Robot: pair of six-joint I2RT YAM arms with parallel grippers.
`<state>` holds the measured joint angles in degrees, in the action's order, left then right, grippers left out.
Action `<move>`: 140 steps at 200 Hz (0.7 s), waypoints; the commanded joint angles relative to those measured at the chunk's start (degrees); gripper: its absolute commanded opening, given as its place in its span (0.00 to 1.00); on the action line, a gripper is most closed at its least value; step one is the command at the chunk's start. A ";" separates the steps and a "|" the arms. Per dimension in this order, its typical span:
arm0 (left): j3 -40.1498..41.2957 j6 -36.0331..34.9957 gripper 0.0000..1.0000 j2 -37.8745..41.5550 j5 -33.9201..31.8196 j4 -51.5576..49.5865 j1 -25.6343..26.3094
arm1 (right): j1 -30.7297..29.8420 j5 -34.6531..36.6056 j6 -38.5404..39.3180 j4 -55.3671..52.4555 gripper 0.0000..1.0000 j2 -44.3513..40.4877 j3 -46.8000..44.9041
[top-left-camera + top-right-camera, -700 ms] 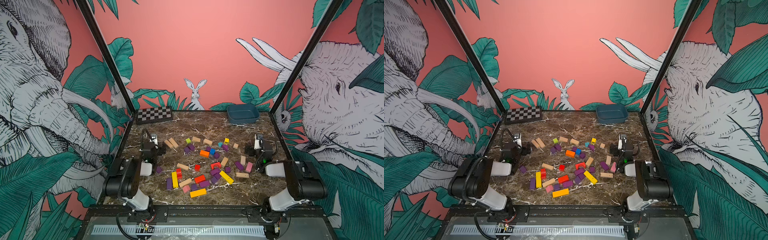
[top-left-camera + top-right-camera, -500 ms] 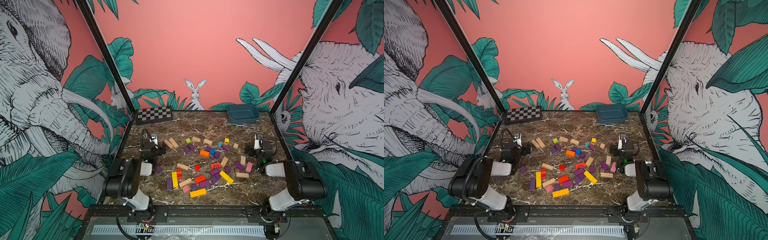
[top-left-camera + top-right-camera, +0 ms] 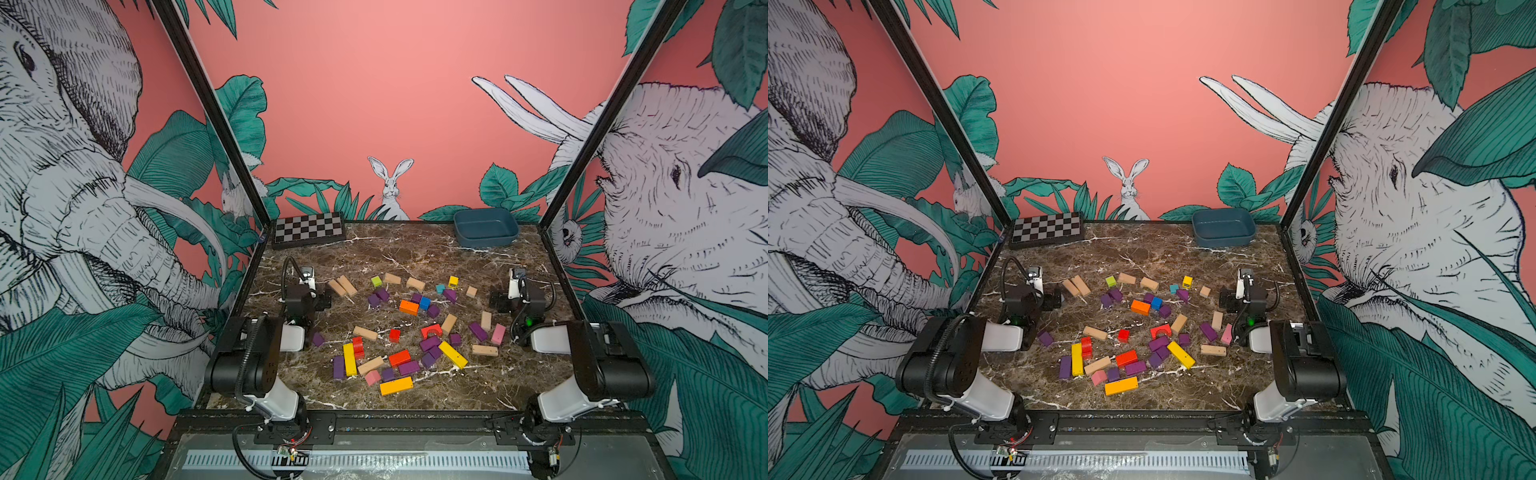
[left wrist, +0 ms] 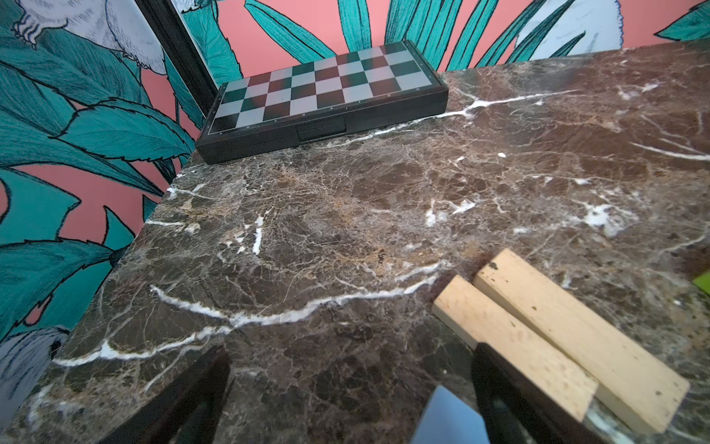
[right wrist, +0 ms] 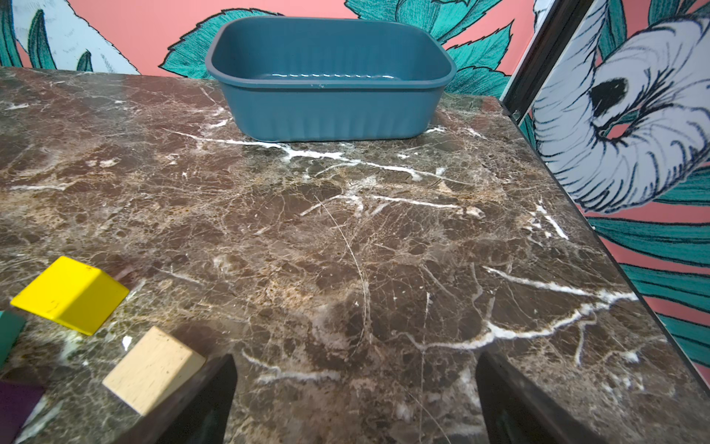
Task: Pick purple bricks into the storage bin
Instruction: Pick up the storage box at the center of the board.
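A dark brown marble counter (image 3: pixel 415 257) veined in white sits between three walls. The back wall (image 3: pixel 374 104) is plain salmon pink, with a white rabbit (image 3: pixel 390 187) drawn among teal leaves (image 3: pixel 498 191). Both side walls show large ink-drawn elephants (image 3: pixel 83 199) and teal foliage. Black corner posts (image 3: pixel 208 112) separate the walls. The light is even.

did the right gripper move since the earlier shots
No. In a top view the right gripper sits where it was, beside the plain wood cube, short of the storage bin.

Scattered purple bricks (image 3: pixel 409 367) lie apart from storage bin (image 3: pixel 485 240).
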<state>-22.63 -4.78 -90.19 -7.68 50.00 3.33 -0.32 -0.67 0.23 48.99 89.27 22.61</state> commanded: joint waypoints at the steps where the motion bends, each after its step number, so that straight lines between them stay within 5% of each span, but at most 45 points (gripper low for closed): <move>1: -0.65 -0.85 0.99 1.26 0.45 0.41 -0.17 | 0.32 -0.02 0.01 2.37 0.99 -0.33 0.31; 118: 1.61 -0.60 0.99 3.09 -1.22 4.82 -0.17 | 0.14 2.87 -0.99 3.67 0.99 -0.87 -0.61; 140: -0.79 1.12 0.99 17.37 -4.62 -15.44 -0.17 | 0.14 8.65 -2.47 4.07 0.99 -9.25 -4.48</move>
<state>-21.58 -4.45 -86.39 -9.34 47.81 3.33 -0.34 1.87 -0.54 49.95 88.29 21.50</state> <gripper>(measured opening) 0.992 0.988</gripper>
